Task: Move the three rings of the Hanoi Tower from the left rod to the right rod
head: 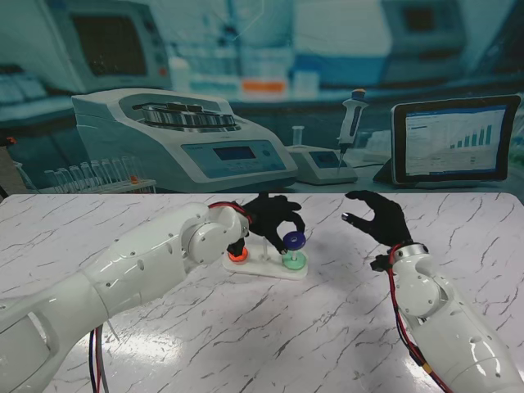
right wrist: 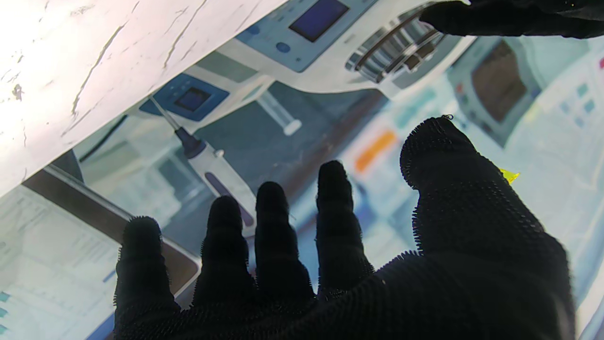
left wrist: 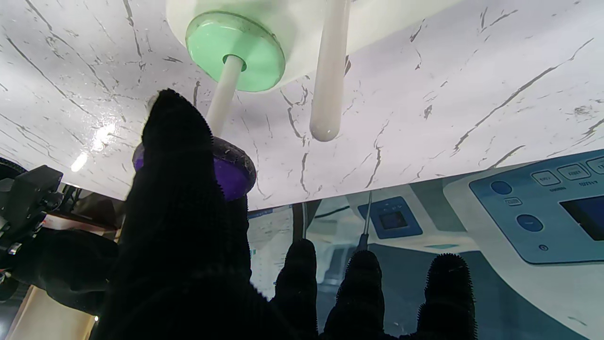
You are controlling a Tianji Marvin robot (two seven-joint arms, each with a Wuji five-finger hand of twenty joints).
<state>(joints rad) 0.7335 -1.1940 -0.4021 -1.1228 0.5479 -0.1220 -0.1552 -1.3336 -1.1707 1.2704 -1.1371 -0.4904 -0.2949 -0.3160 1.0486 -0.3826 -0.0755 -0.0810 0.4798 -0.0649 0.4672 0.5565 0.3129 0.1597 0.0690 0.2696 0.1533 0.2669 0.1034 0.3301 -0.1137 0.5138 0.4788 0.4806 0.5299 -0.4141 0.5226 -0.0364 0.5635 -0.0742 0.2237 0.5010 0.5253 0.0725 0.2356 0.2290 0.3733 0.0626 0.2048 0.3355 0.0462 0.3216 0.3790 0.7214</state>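
Note:
The white tower base (head: 266, 265) lies mid-table. An orange ring (head: 238, 255) sits at its left rod, partly hidden behind my left wrist. On the right rod a green ring (head: 294, 261) (left wrist: 235, 51) rests flat on the base (left wrist: 377, 19). My left hand (head: 274, 217) (left wrist: 179, 226) is shut on the purple ring (head: 294, 240) (left wrist: 233, 172), pinching it by thumb and finger at the tip of the right rod (left wrist: 222, 97), above the green ring. The rod's tip is in its hole. The middle rod (left wrist: 330, 71) is bare. My right hand (head: 378, 217) (right wrist: 330, 264) hovers open, right of the tower.
Behind the table's far edge a lab backdrop shows a centrifuge (head: 184, 135), a pipette (head: 350, 119) and a tablet screen (head: 454, 139). White marble tabletop (head: 327, 327) stretches around the tower. My left forearm (head: 147, 262) crosses the table's left half.

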